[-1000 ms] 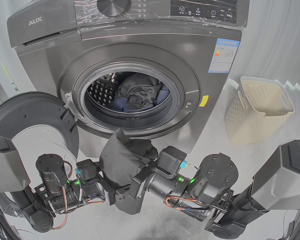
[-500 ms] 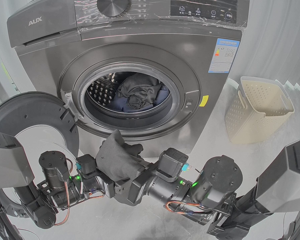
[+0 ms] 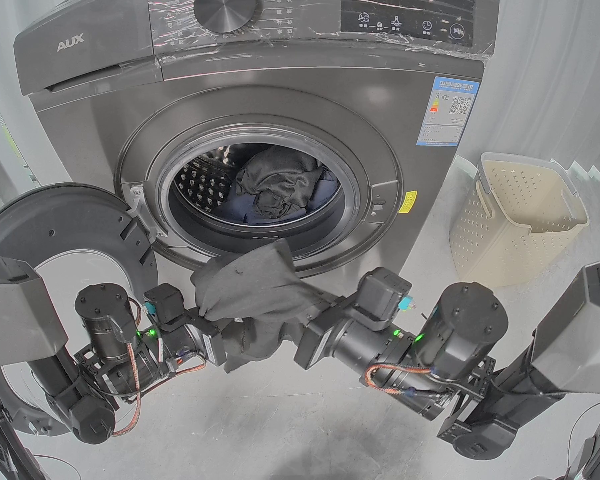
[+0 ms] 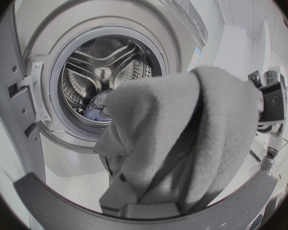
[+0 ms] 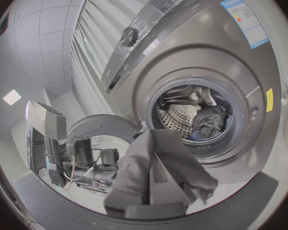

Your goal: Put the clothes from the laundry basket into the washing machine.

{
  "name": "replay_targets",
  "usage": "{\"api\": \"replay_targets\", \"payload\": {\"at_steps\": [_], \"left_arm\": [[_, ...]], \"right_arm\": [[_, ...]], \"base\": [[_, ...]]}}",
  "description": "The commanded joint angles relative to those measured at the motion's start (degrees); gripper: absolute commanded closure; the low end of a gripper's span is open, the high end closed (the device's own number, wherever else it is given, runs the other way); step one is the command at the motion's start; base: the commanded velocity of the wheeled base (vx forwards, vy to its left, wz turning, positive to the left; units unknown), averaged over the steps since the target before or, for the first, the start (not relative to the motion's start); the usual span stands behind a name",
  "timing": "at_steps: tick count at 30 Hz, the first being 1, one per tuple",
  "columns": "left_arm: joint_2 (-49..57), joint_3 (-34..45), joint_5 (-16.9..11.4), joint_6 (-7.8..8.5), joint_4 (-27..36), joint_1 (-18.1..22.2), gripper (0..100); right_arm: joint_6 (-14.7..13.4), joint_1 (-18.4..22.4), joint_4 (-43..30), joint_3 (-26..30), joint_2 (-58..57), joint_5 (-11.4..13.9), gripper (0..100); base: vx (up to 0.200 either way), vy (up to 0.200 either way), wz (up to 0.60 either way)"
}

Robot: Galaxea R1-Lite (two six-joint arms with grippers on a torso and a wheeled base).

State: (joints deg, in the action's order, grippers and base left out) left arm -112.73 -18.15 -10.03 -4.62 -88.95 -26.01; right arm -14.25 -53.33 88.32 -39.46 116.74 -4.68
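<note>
Grey garment hangs between both grippers, just below the washing machine opening. Right gripper is clamped on it. Left gripper is closed on the cloth too. My worry is that the drooping tail snags the opening's lower rim and drags back out. Open door crowds the left arm. Dark clothes lie in the drum, and the laundry basket stands on the floor off the machine's right side.

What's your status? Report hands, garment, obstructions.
Left hand and right hand shut on dark garment. Garment held at lower rim of drum opening, not yet inside. Door swung open, path clear; clothes in drum.
</note>
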Motion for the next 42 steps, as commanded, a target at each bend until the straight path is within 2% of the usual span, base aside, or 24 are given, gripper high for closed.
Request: {"api": "replay_targets", "payload": {"at_steps": [1,12,18,19,22,25,27,31,32,36,42], "left_arm": [[1.19,-1.36,0.54,-0.39,-0.17,-0.26,100],[3.65,-2.41,0.54,-0.48,-0.17,-0.97,100],[4.01,-2.50,0.54,-1.18,-0.17,-0.97,100],[4.09,-2.59,0.54,-1.18,-0.17,-0.97,100],[4.71,-2.85,0.54,-1.18,-0.08,-0.97,100],[4.88,-2.85,0.45,-1.27,-0.17,-0.88,100],[4.97,-2.77,0.45,-1.27,-0.08,-0.88,100],[5.50,-2.77,0.45,-1.18,-0.17,-0.88,100],[5.59,-2.85,0.54,-1.18,-0.17,-0.88,100],[7.78,-2.15,0.63,-1.27,-0.08,-0.88,100],[8.31,0.13,0.63,-0.48,-0.08,-0.18,100]], "right_arm": [[0.10,3.24,-0.08,2.55,-0.46,-0.06,100],[0.01,2.80,0.01,3.43,3.67,-0.06,100],[-0.34,3.06,0.01,3.60,2.79,0.20,100],[-0.34,2.97,0.01,3.78,2.44,0.20,0],[1.16,2.27,0.01,9.31,-0.72,1.34,0],[4.14,-0.10,0.01,19.60,-6.87,7.41,0],[4.14,-1.42,-0.08,24.08,-8.98,9.43,0],[4.06,-0.72,0.01,30.06,-11.88,9.43,0],[4.06,-0.54,-0.08,30.06,-11.97,9.43,0],[4.58,5.43,-0.08,29.18,-11.62,8.02,0],[4.32,9.74,0.01,26.89,-10.92,7.23,0]], "base": [[0.000,0.000,0.00],[0.000,0.000,0.00],[0.000,0.000,0.00],[0.000,0.000,0.00],[0.000,0.000,0.00],[0.000,0.000,0.00],[0.000,0.000,0.00],[0.000,0.000,0.00],[0.000,0.000,0.00],[0.000,0.000,0.00],[0.000,0.000,0.00]]}}
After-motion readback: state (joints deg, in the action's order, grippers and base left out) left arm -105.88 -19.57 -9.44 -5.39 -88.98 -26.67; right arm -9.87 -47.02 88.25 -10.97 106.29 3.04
